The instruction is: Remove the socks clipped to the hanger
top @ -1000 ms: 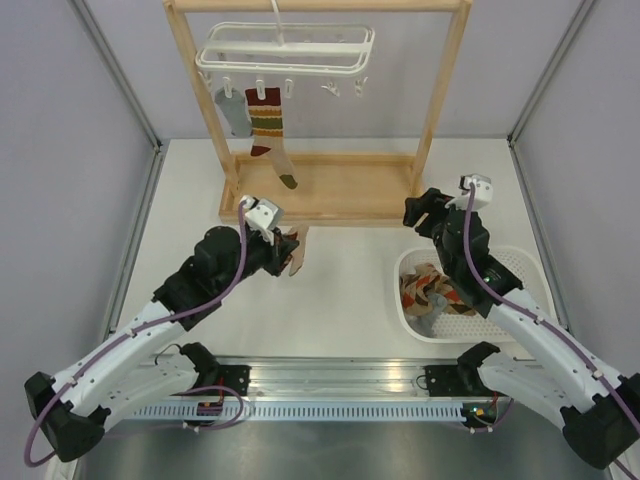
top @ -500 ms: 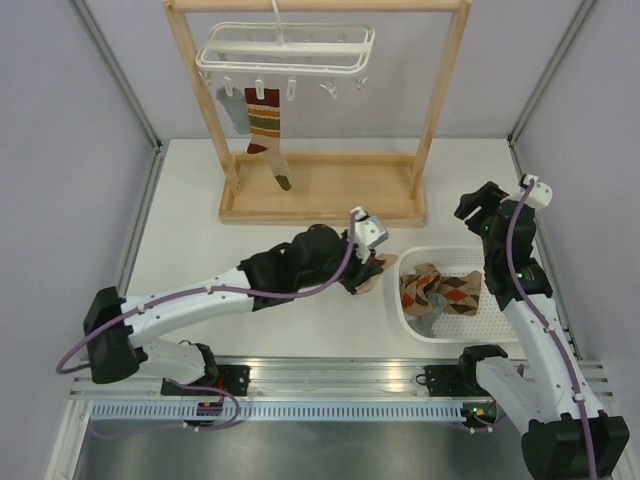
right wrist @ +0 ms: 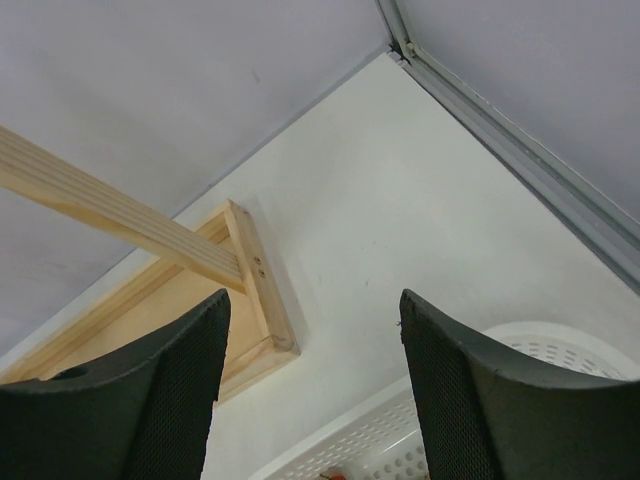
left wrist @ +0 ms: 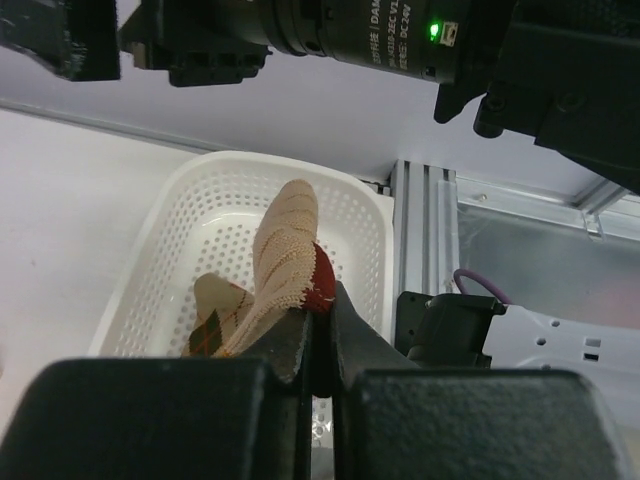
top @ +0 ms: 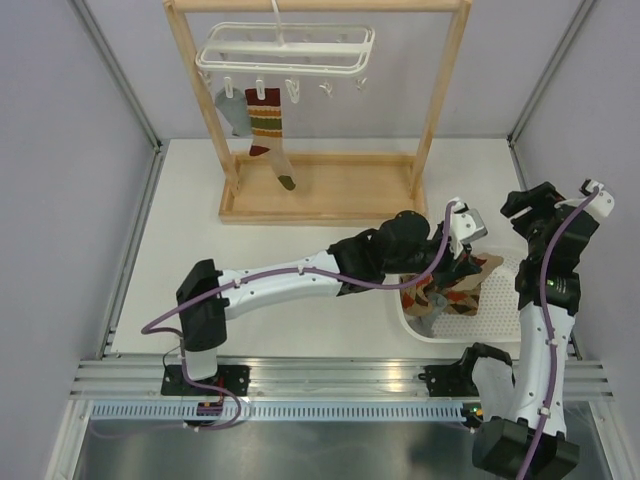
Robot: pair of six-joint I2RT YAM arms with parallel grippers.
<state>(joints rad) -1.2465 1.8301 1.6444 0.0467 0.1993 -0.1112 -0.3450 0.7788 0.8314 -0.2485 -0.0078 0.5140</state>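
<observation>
The left hand [left wrist: 320, 322] is pinched shut on a tan sock [left wrist: 285, 245] with a red patch. The sock pokes out ahead of its fingers, above the white perforated basket [left wrist: 165, 255]. The right hand [right wrist: 312, 310] gapes wide, empty. Far beyond both hands, a striped sock [top: 266, 122] and a grey sock [top: 231, 108] hang clipped to the hanger [top: 285, 45].

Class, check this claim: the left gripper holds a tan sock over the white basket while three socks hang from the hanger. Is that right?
No: only two hang from the hanger, a grey sock and a striped sock, as the top external view shows. The rest holds.
</observation>
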